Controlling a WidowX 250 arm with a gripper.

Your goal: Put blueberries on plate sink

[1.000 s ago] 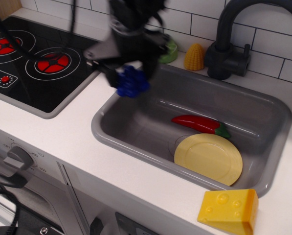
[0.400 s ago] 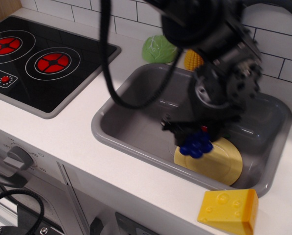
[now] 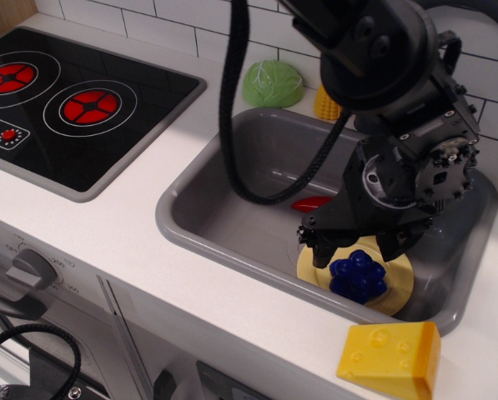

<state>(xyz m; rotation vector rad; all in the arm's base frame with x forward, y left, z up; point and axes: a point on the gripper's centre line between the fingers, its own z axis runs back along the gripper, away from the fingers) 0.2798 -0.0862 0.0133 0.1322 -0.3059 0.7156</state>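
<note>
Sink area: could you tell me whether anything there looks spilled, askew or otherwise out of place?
Nothing stands out. The blueberries sit on the plate inside the sink, with the gripper open just above them. A red pepper lies in the basin, partly hidden behind the arm.

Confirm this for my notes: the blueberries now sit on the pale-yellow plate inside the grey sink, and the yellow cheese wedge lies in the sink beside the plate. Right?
Not quite. The blueberries do sit on the plate inside the sink, but the cheese wedge is outside the basin, on the white counter in front of the sink's near right corner. The observation.image view shows this.
</note>
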